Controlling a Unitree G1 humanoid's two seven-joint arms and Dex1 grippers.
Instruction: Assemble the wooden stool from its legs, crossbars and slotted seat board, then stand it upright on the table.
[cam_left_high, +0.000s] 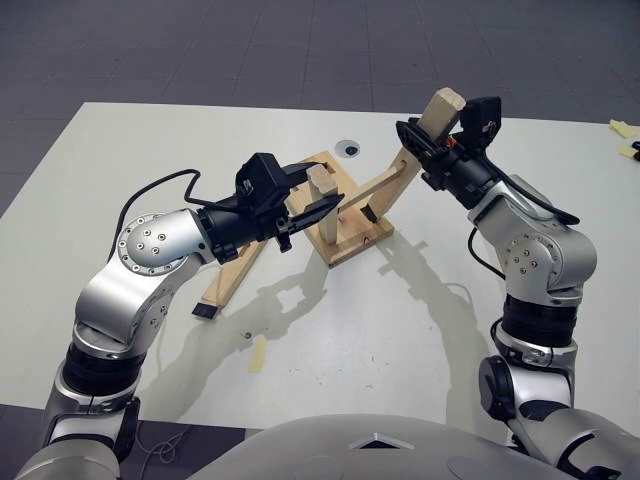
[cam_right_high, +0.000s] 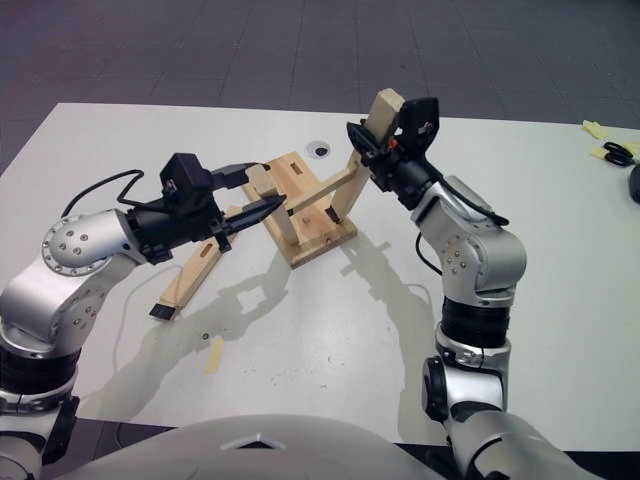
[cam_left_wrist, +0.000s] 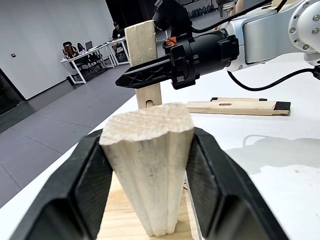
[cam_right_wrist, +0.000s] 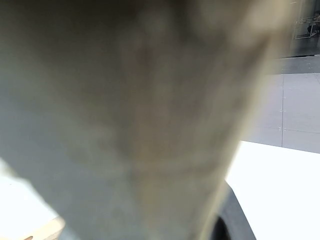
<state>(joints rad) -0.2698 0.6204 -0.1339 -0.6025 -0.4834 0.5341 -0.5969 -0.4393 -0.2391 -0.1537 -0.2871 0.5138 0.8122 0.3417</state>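
The right wrist camera gave us mostly a pale blur, the tilted leg (cam_left_high: 443, 108) sitting right against the lens, so we read that grip from above. The right gripper (cam_left_high: 418, 138) was clamped on the leg near its top and held it aslant over the seat board (cam_left_high: 356, 238).

The left gripper (cam_left_wrist: 147, 150) was closed tight on the upright leg (cam_left_high: 320, 185) just below its top end, and that leg stood on the board. A crossbar (cam_left_high: 375, 190) ran from the tilted leg toward the upright one. We couldn't make out whether its end sat in a slot, because the left arm's black fingers crossed just there.

Under the left forearm a loose leg (cam_left_high: 232, 272) lay flat, its far end covered by the arm. Past the right arm, the left wrist view caught another slotted piece (cam_left_wrist: 235, 106), black-capped and flat on the table. From the head views the arm stood over that spot.

A strip of tape (cam_left_high: 258, 352) lay toward the front edge, and a round grommet (cam_left_high: 350, 148) sat beyond the board. The table (cam_left_high: 400, 330) was white, with grey floor tiles around it and desks and chairs (cam_left_wrist: 85, 55) far off.
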